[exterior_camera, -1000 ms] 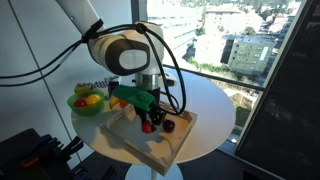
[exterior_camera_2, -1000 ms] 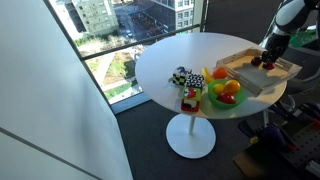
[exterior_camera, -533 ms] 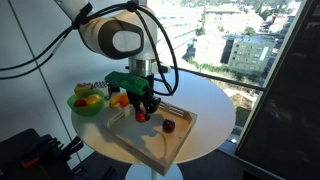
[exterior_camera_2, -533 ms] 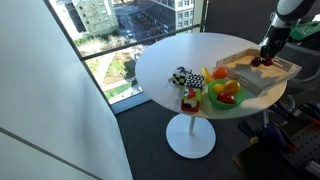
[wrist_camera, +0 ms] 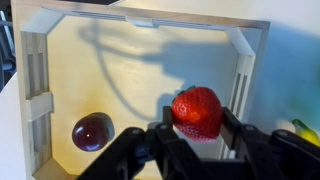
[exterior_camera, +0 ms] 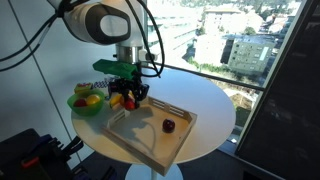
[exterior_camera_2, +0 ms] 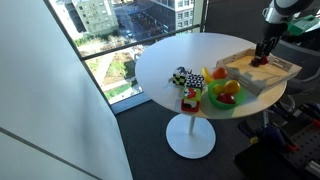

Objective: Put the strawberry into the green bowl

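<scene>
The claw (wrist_camera: 198, 128) pinches the strawberry (wrist_camera: 197, 108) between its fingers, in the air above the wooden tray (wrist_camera: 150, 14), where a maroon fruit (wrist_camera: 92, 131) lies. In an exterior view the green bowl (exterior_camera: 84, 110), holding other fruit, sits left of the tray on the white worktop (exterior_camera: 205, 100). This appears to be the carrying step. Next the claw likely needs to travel left over the bowl, then spread.

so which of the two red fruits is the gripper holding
The bright red strawberry, held in the gripper; the darker maroon fruit lies loose in the wooden tray.
</scene>
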`<state>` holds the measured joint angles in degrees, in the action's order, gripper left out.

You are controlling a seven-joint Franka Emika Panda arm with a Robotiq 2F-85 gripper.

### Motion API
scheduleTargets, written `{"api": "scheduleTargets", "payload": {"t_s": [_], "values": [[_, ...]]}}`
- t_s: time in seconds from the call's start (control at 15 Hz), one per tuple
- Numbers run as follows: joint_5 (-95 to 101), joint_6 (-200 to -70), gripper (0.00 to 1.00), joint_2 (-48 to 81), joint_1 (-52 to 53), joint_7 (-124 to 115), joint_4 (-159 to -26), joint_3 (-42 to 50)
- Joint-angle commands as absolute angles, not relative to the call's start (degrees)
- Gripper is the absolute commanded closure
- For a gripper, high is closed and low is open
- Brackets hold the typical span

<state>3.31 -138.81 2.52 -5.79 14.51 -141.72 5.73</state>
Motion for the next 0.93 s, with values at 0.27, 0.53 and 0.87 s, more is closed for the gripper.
{"api": "scheduleTargets", "payload": {"t_s": [0.27, 0.53, 0.87], "values": [[4.35, -137.27, 0.76, -2.17, -2.85, 13.37, -145.16, 2.91], [3.32, -138.54, 0.51, -0.38, -2.42, 14.40, -144.62, 2.57], [3.31, -138.54, 0.51, -0.44, -2.21, 14.40, -144.85, 2.34]]}}
